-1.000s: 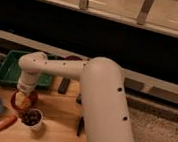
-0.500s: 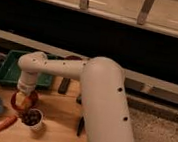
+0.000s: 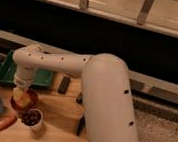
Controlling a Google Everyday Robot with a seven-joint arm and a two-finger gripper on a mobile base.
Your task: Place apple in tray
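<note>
Gripper shut above apple point(image 3: 21, 98), tool point(image 3: 21, 93) overhead

1. The apple point(image 3: 20, 96) is small, round and orange-yellow, sitting over the round reddish-orange bowl point(image 3: 29, 101) near the wooden table's point(image 3: 65, 117) left edge.
2. The gripper point(image 3: 21, 93) is above the apple, fingers closed.
3. The tray point(image 3: 7, 67) is large, green and rectangular with a raised rim, lying flat at the table's far-left corner, partly hidden behind the arm, just beyond the bowl and the apple.
</note>
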